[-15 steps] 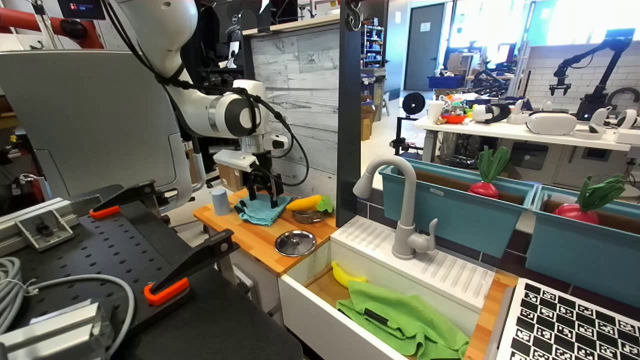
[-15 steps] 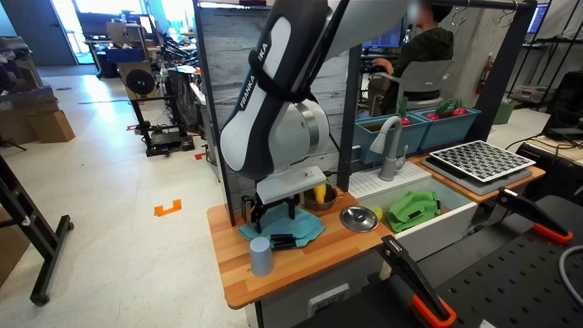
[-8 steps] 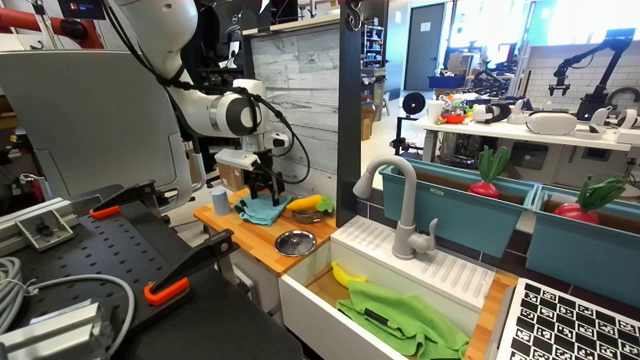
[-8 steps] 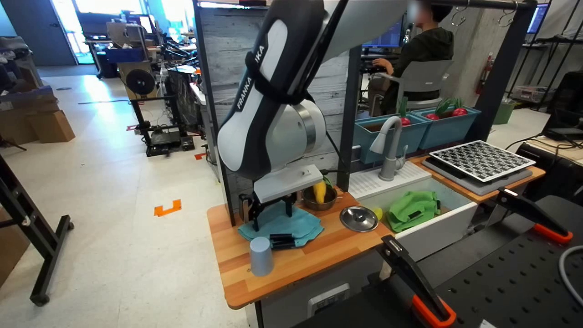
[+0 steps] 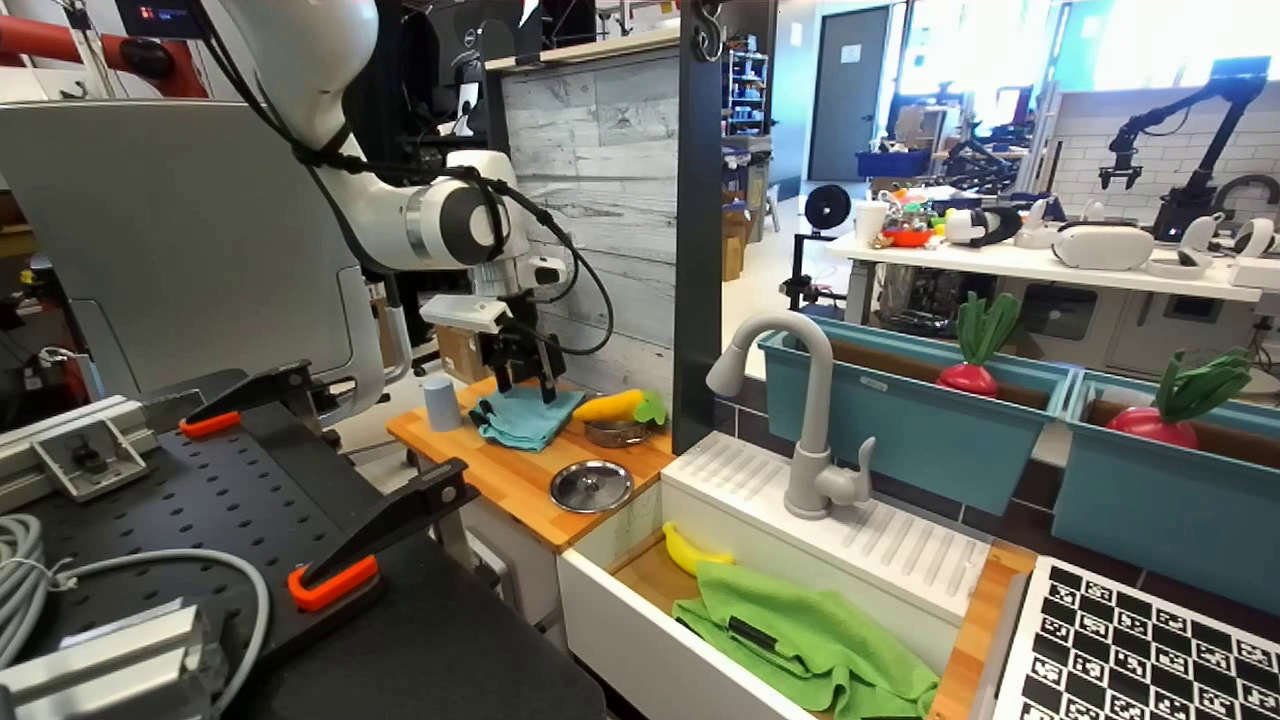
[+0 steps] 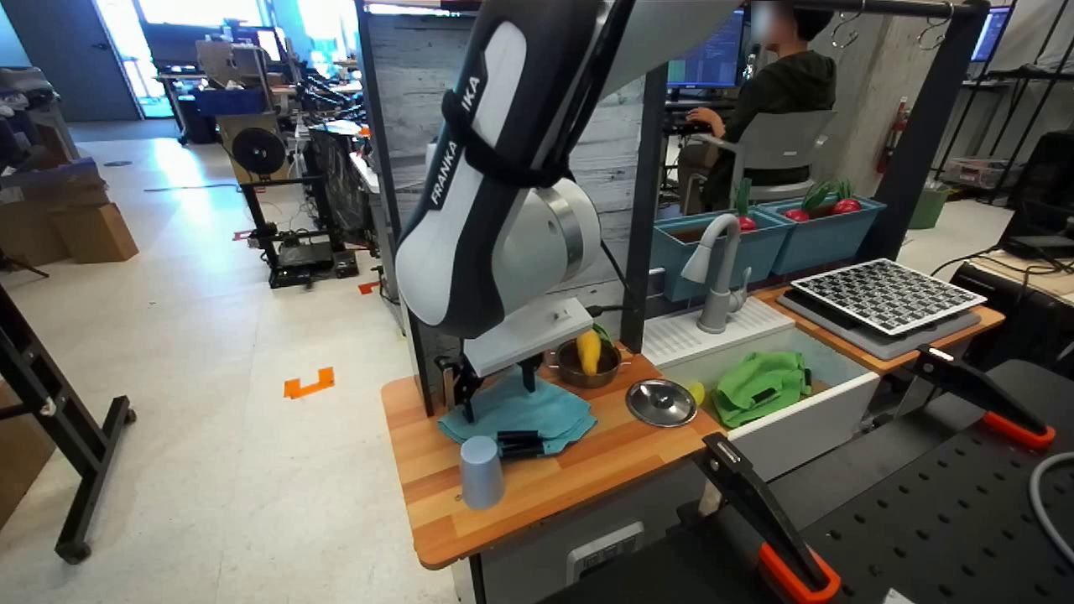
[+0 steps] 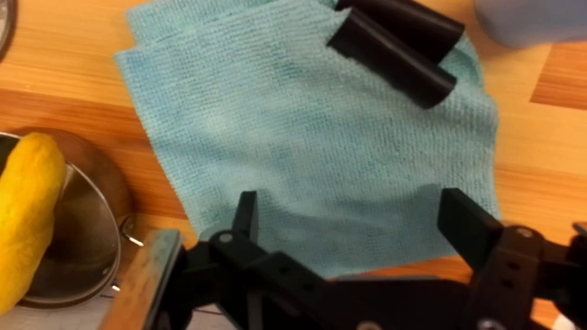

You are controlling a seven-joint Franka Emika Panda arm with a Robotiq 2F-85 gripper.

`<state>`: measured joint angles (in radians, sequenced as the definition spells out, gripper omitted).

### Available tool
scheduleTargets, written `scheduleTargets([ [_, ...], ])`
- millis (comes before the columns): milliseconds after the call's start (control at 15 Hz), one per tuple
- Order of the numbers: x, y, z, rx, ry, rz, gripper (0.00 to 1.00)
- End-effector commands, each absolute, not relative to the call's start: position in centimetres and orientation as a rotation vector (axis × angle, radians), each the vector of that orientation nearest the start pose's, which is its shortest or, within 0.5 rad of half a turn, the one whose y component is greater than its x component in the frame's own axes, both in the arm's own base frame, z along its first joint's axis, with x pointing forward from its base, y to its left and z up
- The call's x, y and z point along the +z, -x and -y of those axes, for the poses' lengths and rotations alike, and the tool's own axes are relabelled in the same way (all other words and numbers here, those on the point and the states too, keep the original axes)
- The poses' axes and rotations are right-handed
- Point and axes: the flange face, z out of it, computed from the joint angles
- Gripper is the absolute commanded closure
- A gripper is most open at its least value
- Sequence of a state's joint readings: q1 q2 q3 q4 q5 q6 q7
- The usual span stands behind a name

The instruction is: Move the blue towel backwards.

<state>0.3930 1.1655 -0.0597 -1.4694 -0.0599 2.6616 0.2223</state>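
The blue towel [image 5: 527, 424] lies folded and flat on the wooden counter. It also shows in an exterior view [image 6: 558, 413] and fills the middle of the wrist view [image 7: 312, 133]. Two black tube-like pieces [image 7: 394, 59] lie at one edge of it. My gripper [image 7: 351, 191] is open, its fingers wide apart over the towel's edge near the wall panel, with nothing between them. In both exterior views the gripper [image 5: 526, 392] [image 6: 498, 403] points down. The fingertips seem just above the cloth; whether they touch it is hard to tell.
A blue-grey cup [image 6: 482, 474] stands beside the towel. A metal pot [image 6: 587, 362] with a yellow vegetable [image 7: 27, 215] is on its other side. A metal lid [image 5: 591, 486] lies near the sink [image 5: 660, 640]. The plank wall panel [image 5: 600, 200] rises behind the counter.
My gripper has risen slightly and hardly moved sideways. The fingers stay open. The towel has not visibly moved.
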Motion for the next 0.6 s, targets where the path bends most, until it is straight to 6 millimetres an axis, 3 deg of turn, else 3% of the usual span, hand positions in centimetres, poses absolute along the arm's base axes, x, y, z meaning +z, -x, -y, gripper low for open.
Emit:
scheduleTargets([
  [0,1.7,-61.2,-22.2,-0.184,3.215,0.314,0.0],
  [400,7.0,-58.0,-20.8,-0.365,3.17,0.239,0.0],
  [467,4.7,-60.1,-21.2,-0.325,3.177,0.247,0.0],
  [533,5.3,-59.7,-21.1,-0.325,3.176,0.245,0.0],
])
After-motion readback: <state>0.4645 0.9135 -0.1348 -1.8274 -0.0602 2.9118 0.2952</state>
